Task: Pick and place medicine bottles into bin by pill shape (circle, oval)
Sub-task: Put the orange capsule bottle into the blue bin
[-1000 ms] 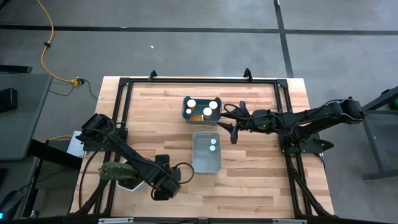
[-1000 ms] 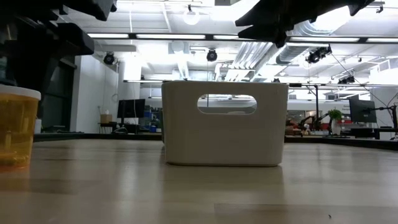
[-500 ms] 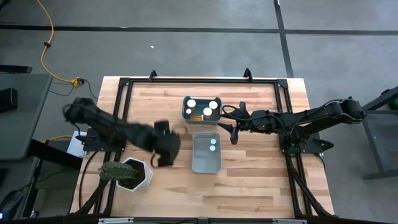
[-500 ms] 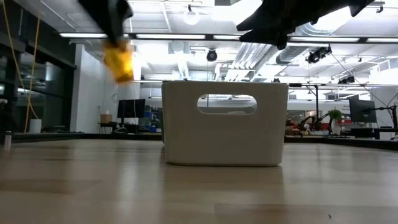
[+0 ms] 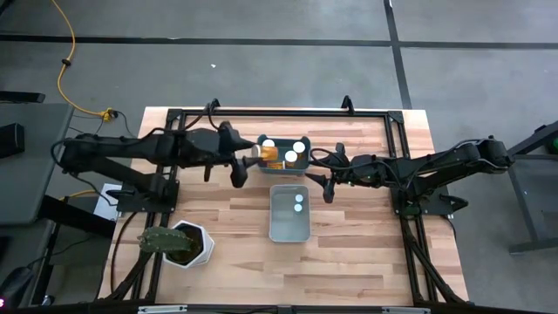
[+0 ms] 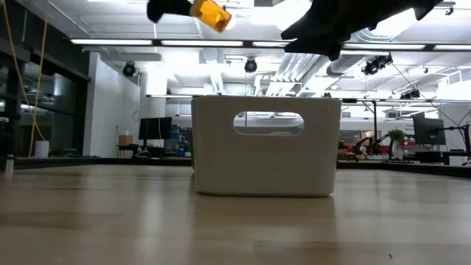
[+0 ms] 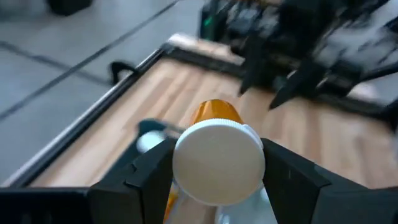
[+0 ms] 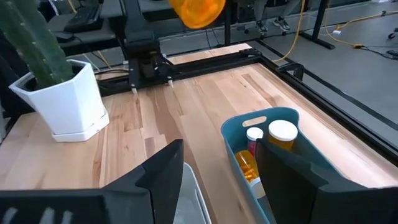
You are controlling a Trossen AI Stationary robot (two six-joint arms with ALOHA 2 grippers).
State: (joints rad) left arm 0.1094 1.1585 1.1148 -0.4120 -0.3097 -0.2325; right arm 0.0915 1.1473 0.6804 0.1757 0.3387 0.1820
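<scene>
My left gripper (image 5: 251,158) is shut on an amber medicine bottle (image 5: 267,155) with a white cap, high over the left end of the blue bin (image 5: 283,153). In the low view the bottle (image 6: 210,13) hangs tilted above the white bin (image 6: 265,146). The blue bin holds several white-capped bottles. The grey bin (image 5: 290,214) nearer the front holds two small pale-topped ones. My right gripper (image 5: 324,184) waits open and holds nothing, to the right of the blue bin. My left gripper pinches the bottle between its two fingers (image 7: 152,177) at the white cap end (image 7: 217,163). The fingers come nearly level from the table's left. The cap faces back toward the wrist and the amber body (image 7: 214,113) points away along the fingers. The bottle is lifted clear and tilted.
A white hexagonal pot (image 5: 187,246) with a cactus stands near the table's front left corner. A black frame (image 5: 174,122) runs around the table top. Bare wood lies right and in front of the grey bin.
My left gripper has lifted the amber bottle off the table beside the pot. It has swung up and toward the far edge and right, to the blue bin, tipping from pointing down to nearly level. The bottle, upright before, now hangs tilted, high in the air.
</scene>
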